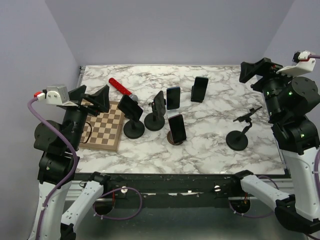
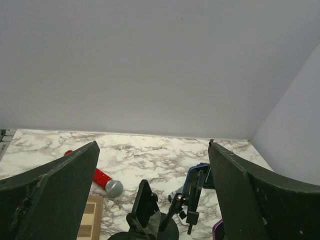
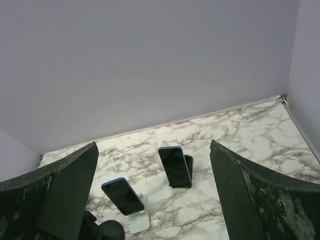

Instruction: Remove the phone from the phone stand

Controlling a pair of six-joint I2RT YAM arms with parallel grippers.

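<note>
Several phones stand on stands in the middle of the marble table. A dark phone sits on a black round-base stand, a blue-edged phone on a white stand, a dark phone on a black stand, and a red-edged phone on a small round base. My left gripper hangs open, raised above the table's left side. At the right edge my right gripper is also raised and open. The right wrist view shows the blue-edged phone and the teal-edged phone far below the jaws.
A chessboard lies at the left under the left gripper. Behind it lies a red microphone. Another black clamp stand is beside the first, and an empty black stand is at the right.
</note>
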